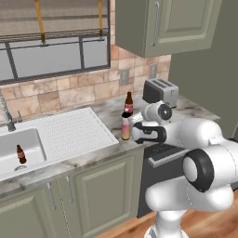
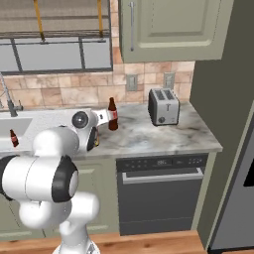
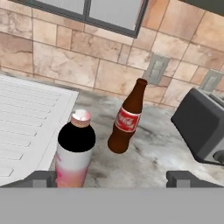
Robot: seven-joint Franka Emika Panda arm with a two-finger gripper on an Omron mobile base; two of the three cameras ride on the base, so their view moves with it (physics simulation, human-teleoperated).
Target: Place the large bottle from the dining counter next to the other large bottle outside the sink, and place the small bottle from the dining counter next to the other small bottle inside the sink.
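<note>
Marble worktop (image 3: pixel 153 153) below, tiled wall behind. Nearest: gripper (image 3: pixel 113 180) spread wide, grasping nothing, fingertips low at either side of the hand view. Between them, hard by the left fingertip, large bottle (image 3: pixel 74 153): upright on its own base, white cap up, at the drainboard (image 3: pixel 26 127) edge and outside the sink (image 1: pixel 38 149). Just beyond it, close but apart, brown bottle (image 3: pixel 127 120), leaning in the hand view, most likely from camera roll, since upright in both base views. Placement of the first bottle judged done; step in hand judged to be the retreat.

To do it well:
- Keep the jaws wide; no closing until well clear.
- Centre on the large bottle first, or shift a touch left, since the left fingertip sits the nearer and could catch the label.
- Pull straight back along the hand's own axis, or lift straight up past the cap; no sideways sweep.
- Go slowly at first: tall, slim body, likely to tip from a light brush, and a fall could take the brown bottle along.
- Mind the toaster (image 3: pixel 201 127) off to the right when swinging away.

Farther left, in the sink, small bottle (image 1: pixel 20 154) standing; tap (image 1: pixel 6 114) behind.
</note>
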